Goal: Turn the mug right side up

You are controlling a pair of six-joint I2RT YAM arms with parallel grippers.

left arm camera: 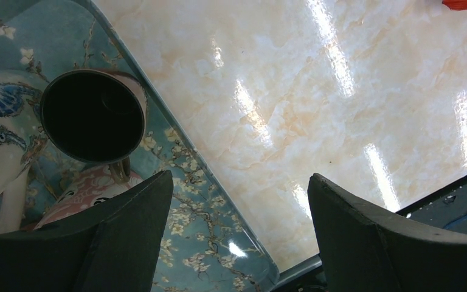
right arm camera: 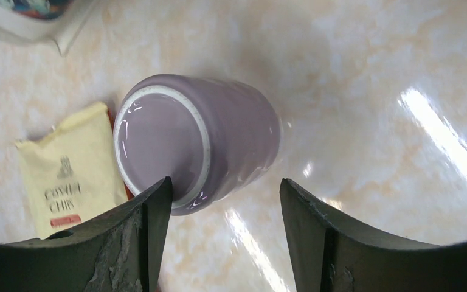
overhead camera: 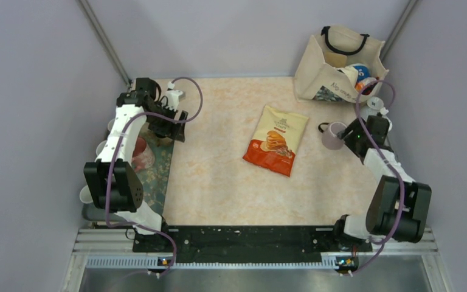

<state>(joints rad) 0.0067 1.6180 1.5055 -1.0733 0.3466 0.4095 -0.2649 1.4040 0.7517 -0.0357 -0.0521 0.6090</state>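
The lavender mug (right arm camera: 197, 143) is seen upside down on the marble tabletop (right arm camera: 371, 73), its glazed base turned upward, just ahead of the right gripper (right arm camera: 225, 188). The fingers (right arm camera: 152, 219) are spread wide and nothing is held between them. The mug is offset toward the finger at the left of the wrist view, whose tip overlaps the mug's wall, though contact cannot be confirmed; the handle is hidden from that view. Beyond that same finger, just past the mug, a chip bag (right arm camera: 67, 182) is laid flat. The left gripper (left arm camera: 240, 182) is likewise parted wide and empty; the edge of a floral tray (left arm camera: 200, 243) is seen running between its fingers, and a cup (left arm camera: 91, 115) is placed ahead of them.

Because the mug is not centred in the gap, a closure from here is judged likely to shove it sideways away from the chip bag rather than seize it. The smooth, rounded wall could be squeezed out of the pads while it is being rotated. If the unseen handle is met by a finger, the grip could be twisted. If the mug is released while tilted, it could be left rolling on its side.
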